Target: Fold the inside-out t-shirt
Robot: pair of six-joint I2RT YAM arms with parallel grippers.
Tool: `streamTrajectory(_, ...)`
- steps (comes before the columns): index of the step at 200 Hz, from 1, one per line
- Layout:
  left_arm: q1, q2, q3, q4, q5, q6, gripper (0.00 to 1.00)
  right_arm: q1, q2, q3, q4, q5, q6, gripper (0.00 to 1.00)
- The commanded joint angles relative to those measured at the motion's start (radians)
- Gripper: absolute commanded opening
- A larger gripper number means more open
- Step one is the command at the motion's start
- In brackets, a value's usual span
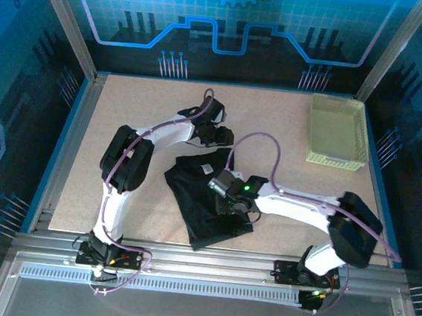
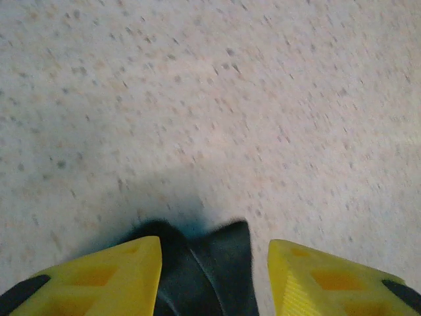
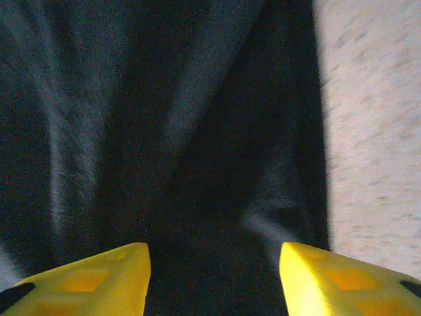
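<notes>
Open table ahead of my left pincer, half-wide astride a shirt edge; right pincer half-wide over shirt.

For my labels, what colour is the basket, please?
The basket is pale yellow-green; top external view.

Table: flat board, speckled beige, with a metal rail along the near edge and a blue border at the sides. Lying on it:
1. T-shirt: black, rumpled and partly folded, at the middle toward the near edge, a small white label showing on its far part.
2. Basket: pale yellow-green plastic, in the far right corner, well apart from the t-shirt.
</notes>
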Motion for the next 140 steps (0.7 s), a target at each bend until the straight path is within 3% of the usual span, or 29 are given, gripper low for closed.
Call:
streamTrajectory(1,0.009,-0.184,-0.054,-0.128,-0.062,0.053,0.52,-0.067,-0.104,0.008,-0.010,0.082,-0.058,0.56)
streamTrajectory(28,0.043,-0.437,-0.319,-0.111,-0.200,-0.044,0.60,-0.195,-0.085,0.027,0.065,-0.033,-0.234,0.57)
streamTrajectory(72,0.151,-0.742,-0.767,0.010,-0.235,-0.197,0.61,-0.368,0.095,0.168,0.145,-0.170,-0.390,0.59)
streamTrajectory(140,0.180,-0.660,-0.877,0.162,-0.153,-0.207,0.59,-0.470,0.444,0.463,0.137,-0.287,-0.429,0.59)
